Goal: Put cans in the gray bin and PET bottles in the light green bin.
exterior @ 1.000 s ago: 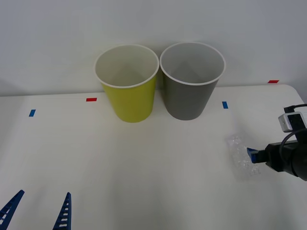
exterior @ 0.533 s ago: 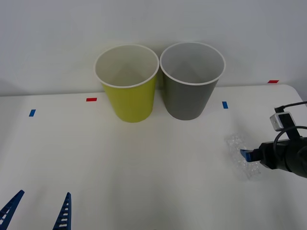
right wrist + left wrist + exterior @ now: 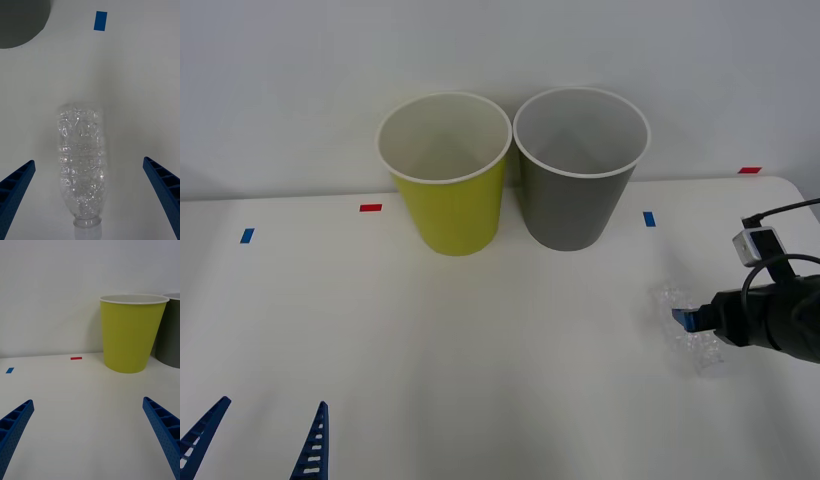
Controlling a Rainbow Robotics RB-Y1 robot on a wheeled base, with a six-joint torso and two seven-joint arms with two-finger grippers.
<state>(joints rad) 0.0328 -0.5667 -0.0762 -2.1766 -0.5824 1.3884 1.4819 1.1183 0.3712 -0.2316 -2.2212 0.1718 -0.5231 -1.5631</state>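
A clear, dimpled PET bottle (image 3: pixel 685 332) (image 3: pixel 81 165) lies on its side on the white table at the right. My right gripper (image 3: pixel 688 322) (image 3: pixel 88 204) is open and low over it, one blue finger on each side of the bottle without touching it. The light green bin (image 3: pixel 448 175) (image 3: pixel 130 332) and the gray bin (image 3: pixel 577 168) (image 3: pixel 170 333) stand side by side at the back of the table, both upright and open. No cans are in view. My left gripper (image 3: pixel 258 440) (image 3: pixel 88 438) hangs open at the front left, holding nothing.
Small blue (image 3: pixel 649 218) and red (image 3: pixel 370 208) tape marks lie on the table (image 3: pixel 480 340). A pale wall rises right behind the bins. The table's right edge runs close to my right arm.
My right gripper has slid leftward and slightly toward the back, so its fingers now straddle the bottle further along its body. The bottle, the bins and the left arm have stayed put.
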